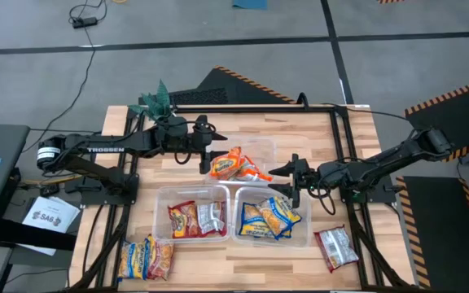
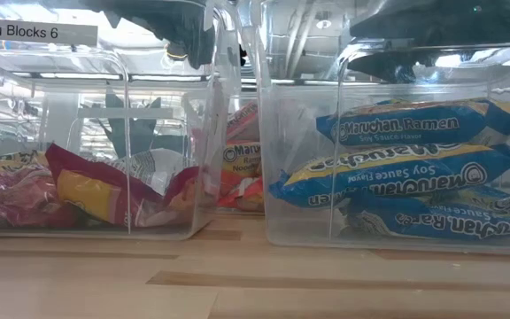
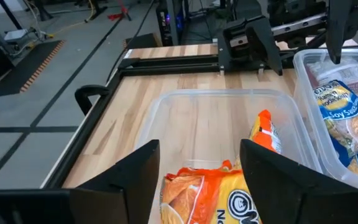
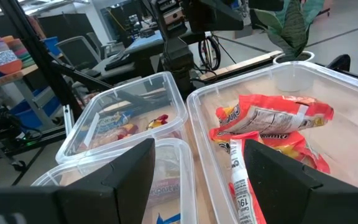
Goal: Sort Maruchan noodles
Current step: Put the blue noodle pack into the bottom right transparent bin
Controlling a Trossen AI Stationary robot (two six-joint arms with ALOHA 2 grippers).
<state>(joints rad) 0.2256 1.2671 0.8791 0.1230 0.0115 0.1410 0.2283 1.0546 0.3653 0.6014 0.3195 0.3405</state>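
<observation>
In the low view, the blue-and-yellow noodle packets (image 2: pixel 397 168) at right read "Maruchan Ramen" and, upside down, "Soy Sauce Flavor". A white label (image 2: pixel 34 32) at upper left reads "lding Blocks 6". In the high view, the left arm (image 1: pixel 104 149) at left carries "TROSSEN", and a white paper (image 1: pixel 49 216) at lower left reads "SAB".

Overhead looks down at an angle, the low camera sits level against the tubs (image 2: pixel 158 142), wrist cameras peer into them.

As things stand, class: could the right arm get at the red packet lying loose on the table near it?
Probably yes. The red packet lies on bare table outside the tubs, on the right arm's side; its tool is open over the tubs, and nothing lies between.
</observation>
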